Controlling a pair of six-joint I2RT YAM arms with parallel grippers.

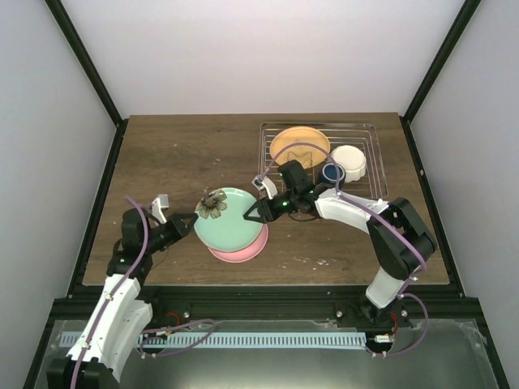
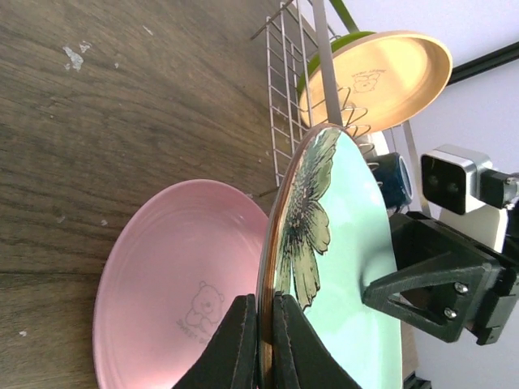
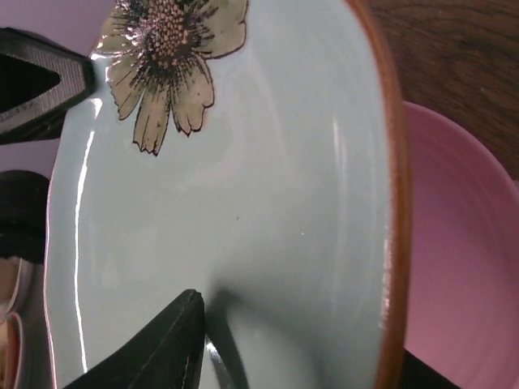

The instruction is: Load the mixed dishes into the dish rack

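Left pincer (image 2: pixel 261 306) clenches mint plate (image 2: pixel 350 243) by its rim; right pincer (image 1: pixel 250 215) straddles the opposite rim, grip unclear. Below them, pink plate (image 2: pixel 158 271) shows a bear mark, lettering unreadable.

Pink plate (image 1: pixel 241 254) mostly hidden under the mint plate (image 1: pixel 231 223), only a crescent showing at 5 o'clock; lime green dish (image 2: pixel 353 36) just a sliver at the orange-yellow plate's (image 2: pixel 389 73) 10 o'clock.

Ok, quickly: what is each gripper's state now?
Left gripper: shut on mint plate rim.
Right gripper: astride the same plate; grip cannot be told.
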